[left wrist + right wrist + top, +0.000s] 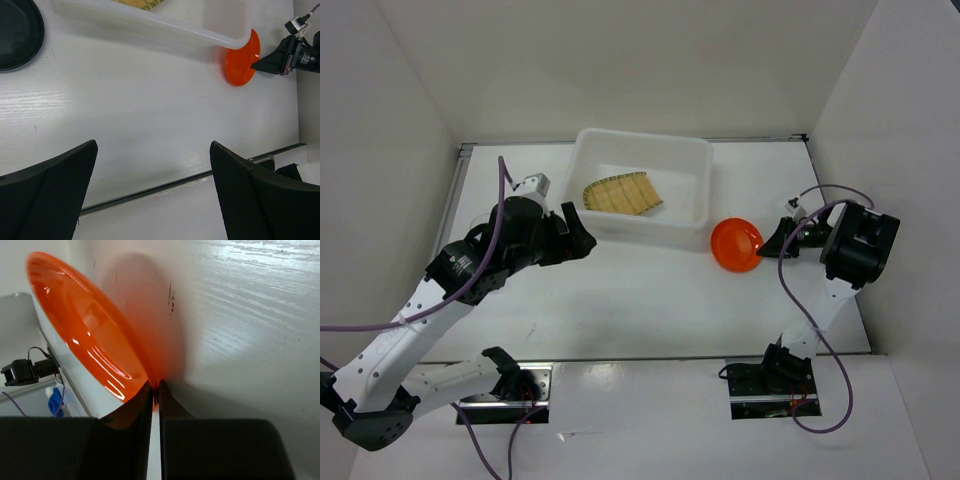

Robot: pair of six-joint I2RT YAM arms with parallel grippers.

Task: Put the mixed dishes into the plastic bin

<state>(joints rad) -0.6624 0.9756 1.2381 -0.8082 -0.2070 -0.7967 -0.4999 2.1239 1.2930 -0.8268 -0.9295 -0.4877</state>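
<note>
Two arms at a white table (pixel 650 300), shown from above and from each wrist.

Right gripper (pixel 772 240): reaches in from the right side and pinches the rim of the orange plate (pixel 736 245). Right wrist view: fingers (pixel 125 440) drawn almost together, only a thin slit between them, with the plate's edge caught at the tips. Looks angled to the tabletop in that view; lifted or resting, not clear.

Orange plate: outside the bin (pixel 640 133), just beside its near right corner, between that corner and the right gripper. Left wrist view: one side of the plate (pixel 242 60) tucked behind the bin's rim at the corner; touching or apart, not clear.

Bin: translucent white, rectangular with rounded corners, at the far middle of the table. Holds the tray (pixel 622 194), tan and woven, lying on the bin's floor with its rounded end to the left.

Left gripper (pixel 588 232): spread wide, grips nothing, hovers above the table just off the bin's near left corner. Left wrist view: two dark fingers (pixel 50 195) well apart at the bottom edge, bare tabletop between them.

Black plate (pixel 17 32): flat on the table at the top left corner of the left wrist view, left of the bin, cut off by the frame. Hidden under the left arm in the top view.
</note>
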